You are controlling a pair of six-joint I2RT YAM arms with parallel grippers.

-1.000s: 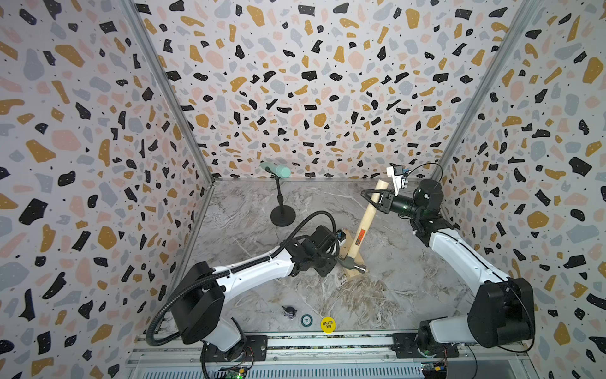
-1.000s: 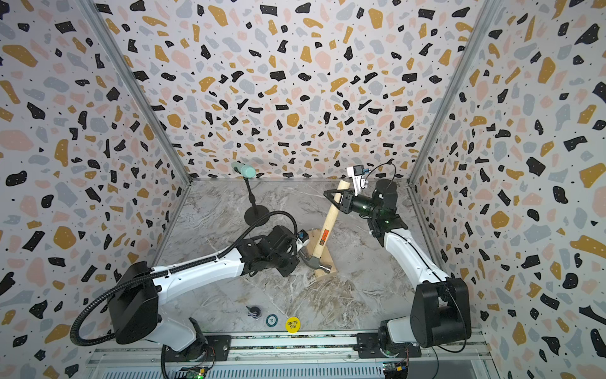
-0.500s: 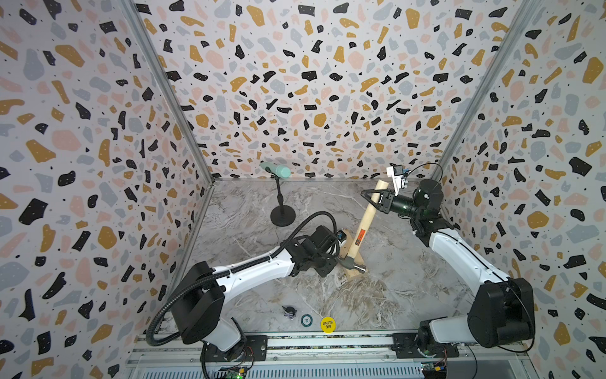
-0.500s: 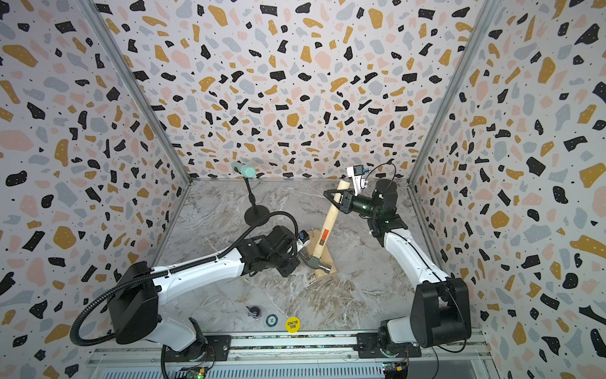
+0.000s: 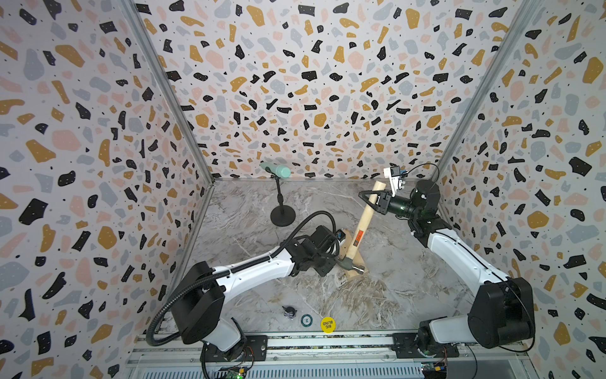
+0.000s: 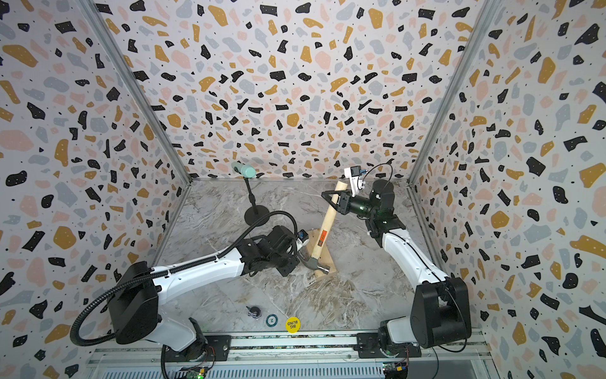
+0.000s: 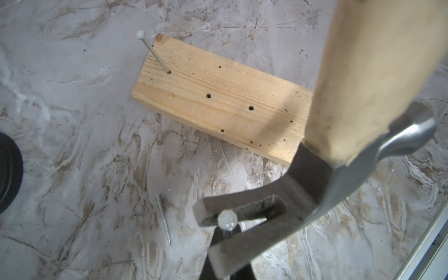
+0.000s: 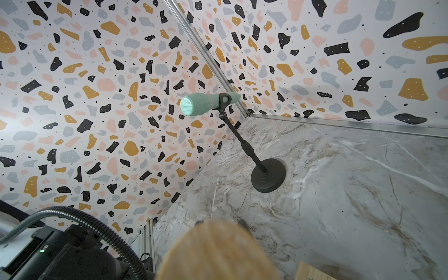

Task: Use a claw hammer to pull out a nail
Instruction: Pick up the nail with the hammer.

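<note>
Nothing had visibly moved since the earlier frames. The left gripper was pinched shut on the nail, whose head sat in the claw of the hammer, right of centre in both top views. The right gripper clamped the handle's upper end. The hammer's head was over the end of the block, where a second nail stood. A third nail lay on the table.

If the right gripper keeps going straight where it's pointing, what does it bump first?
The right gripper clamps the claw hammer; beyond that, probably the microphone stand, though depth is unclear.
</note>
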